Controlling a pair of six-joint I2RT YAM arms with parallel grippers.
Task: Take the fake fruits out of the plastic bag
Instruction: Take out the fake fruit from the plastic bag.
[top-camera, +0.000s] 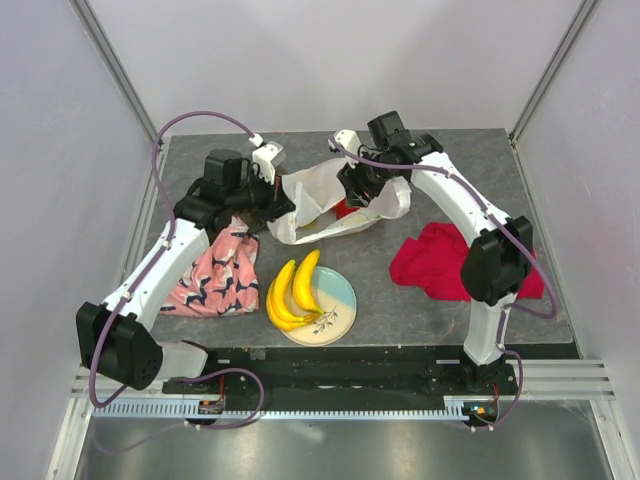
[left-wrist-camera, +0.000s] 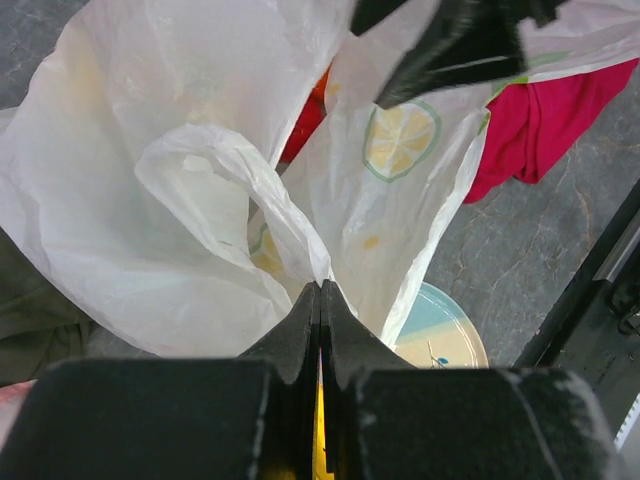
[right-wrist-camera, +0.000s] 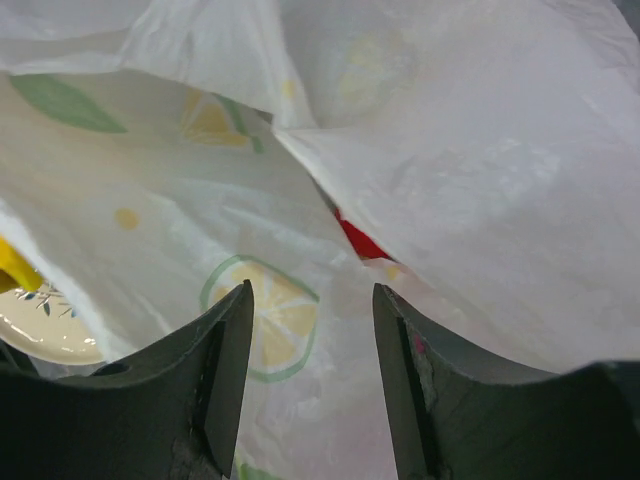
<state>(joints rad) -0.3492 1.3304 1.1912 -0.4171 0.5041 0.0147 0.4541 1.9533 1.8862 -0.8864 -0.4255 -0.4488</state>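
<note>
Left arm: white tubular links with black joint housings; large rounded black block at the shoulder end.
Right arm: same build, white links with a bulky black housing at the elbow.
Mauve cables: thin and glossy, one per arm; they loop free of the links and run down to the base.
Left gripper: two matte black fingers, wedge-shaped at the tips, on a broad black body with faintly dusty edges.
Right gripper: dark grey-black fingers, flat inner faces, slightly scuffed.
Wrist housings: small white box on the left; black block on the right.
Base rail: slotted, silver.
</note>
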